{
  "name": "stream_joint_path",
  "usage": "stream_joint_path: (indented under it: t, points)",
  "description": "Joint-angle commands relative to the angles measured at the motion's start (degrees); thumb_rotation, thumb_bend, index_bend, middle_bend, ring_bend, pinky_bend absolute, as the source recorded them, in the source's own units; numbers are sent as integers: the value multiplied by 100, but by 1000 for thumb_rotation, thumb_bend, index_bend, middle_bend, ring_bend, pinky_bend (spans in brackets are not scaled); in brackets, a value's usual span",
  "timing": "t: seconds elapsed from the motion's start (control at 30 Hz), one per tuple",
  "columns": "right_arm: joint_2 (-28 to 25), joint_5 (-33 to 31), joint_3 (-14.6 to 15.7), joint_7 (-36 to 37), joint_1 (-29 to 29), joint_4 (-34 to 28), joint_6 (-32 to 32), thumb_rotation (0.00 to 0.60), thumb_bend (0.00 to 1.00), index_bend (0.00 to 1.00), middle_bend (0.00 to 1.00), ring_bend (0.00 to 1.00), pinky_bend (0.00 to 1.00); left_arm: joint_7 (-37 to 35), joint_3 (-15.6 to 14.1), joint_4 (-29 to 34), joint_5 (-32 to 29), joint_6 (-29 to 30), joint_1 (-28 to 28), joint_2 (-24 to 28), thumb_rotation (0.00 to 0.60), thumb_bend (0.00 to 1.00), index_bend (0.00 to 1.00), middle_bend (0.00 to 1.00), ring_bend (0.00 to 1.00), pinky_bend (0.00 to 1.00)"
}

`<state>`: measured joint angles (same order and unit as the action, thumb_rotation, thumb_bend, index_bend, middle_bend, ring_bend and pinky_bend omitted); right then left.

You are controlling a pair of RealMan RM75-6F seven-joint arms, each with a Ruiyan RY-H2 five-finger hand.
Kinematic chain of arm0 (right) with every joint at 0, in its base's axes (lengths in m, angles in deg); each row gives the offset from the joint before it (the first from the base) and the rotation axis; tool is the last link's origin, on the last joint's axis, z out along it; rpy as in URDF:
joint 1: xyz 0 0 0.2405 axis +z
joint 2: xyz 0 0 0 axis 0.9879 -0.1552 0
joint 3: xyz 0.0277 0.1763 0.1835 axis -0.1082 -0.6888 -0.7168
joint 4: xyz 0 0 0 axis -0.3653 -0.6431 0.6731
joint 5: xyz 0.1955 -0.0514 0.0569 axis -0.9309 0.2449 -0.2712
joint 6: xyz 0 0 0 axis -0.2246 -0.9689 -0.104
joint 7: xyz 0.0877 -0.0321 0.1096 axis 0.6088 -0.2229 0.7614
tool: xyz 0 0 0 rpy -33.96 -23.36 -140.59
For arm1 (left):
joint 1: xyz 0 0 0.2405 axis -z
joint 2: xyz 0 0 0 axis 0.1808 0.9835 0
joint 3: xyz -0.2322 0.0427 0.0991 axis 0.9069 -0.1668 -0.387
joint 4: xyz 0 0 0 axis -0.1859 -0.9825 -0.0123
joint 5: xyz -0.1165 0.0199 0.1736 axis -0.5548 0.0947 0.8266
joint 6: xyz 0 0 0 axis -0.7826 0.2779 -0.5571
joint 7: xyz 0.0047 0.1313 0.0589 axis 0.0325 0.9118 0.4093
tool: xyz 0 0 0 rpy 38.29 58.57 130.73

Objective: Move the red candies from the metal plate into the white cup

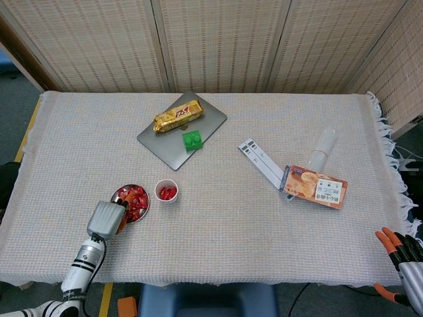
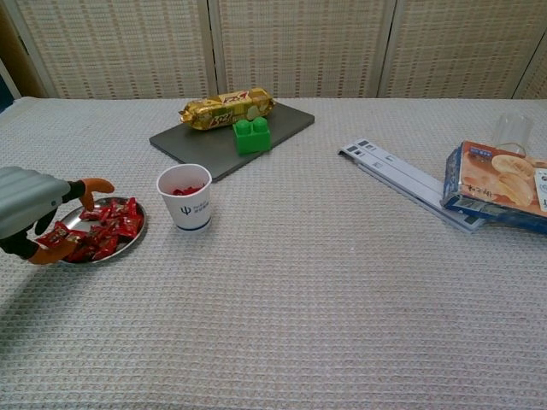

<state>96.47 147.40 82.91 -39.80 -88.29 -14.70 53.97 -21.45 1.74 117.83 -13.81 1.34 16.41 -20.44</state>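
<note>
At upper centre we see a grey board carrying a gold bar and a green block. To the right lie a white strip, a snack box touching it, and a clear cup on its side.

A folding screen of woven, wicker-like panels in pale wooden frames closes off the far side of the scene, and another panel angles in along one end. The table is covered by a light grey waffle-weave cloth with a fringe hanging off that same end. Beyond the opposite end lies dark grey carpet, with a strip of yellow floor marking beside the table edge. The light is even and soft, casting faint shadows.
</note>
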Motion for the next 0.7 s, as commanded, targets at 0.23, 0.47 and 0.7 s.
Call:
stream_joint_path:
  t: [0.23, 0.47, 0.7]
  points:
    - [11, -27, -4, -45, 4, -16, -16, 600, 43, 0, 0, 0, 0, 31, -113, -691, -89, -206, -16, -370, 600, 396, 137, 248, 589, 1000]
    - [10, -72, -17, -42, 6, -12, -25, 600, 43, 0, 0, 0, 0, 96, -78, -949, -114, -264, 21, -524, 600, 396, 249, 332, 601, 1000]
    - [15, -114, -28, -71, 30, -24, -80, 600, 43, 0, 0, 0, 0, 87, -70, -994, -28, -234, 30, -566, 600, 396, 357, 429, 607, 1000]
